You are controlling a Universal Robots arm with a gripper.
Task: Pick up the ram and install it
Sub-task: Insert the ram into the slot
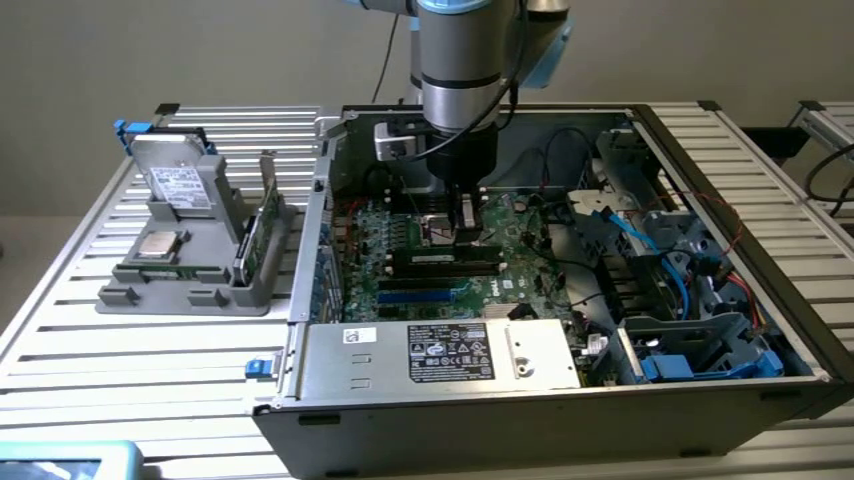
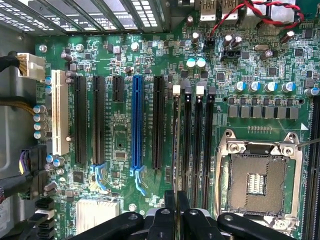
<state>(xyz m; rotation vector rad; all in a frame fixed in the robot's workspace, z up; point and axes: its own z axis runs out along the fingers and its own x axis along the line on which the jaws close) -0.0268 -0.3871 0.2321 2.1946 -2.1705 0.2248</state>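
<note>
Soft, even light; pale glare on table slats (image 1: 107,350); shade inside the computer case (image 1: 534,430)

Memory slots (image 2: 196,145) open from above, case wall (image 1: 324,200) on the exterior view's left, cables (image 1: 627,250) and drive cage (image 1: 694,350) crowding the exterior view's right

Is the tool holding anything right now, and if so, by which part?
Cannot be told. The tool sits low over the memory slots, but whether it grips anything is unclear.
</note>
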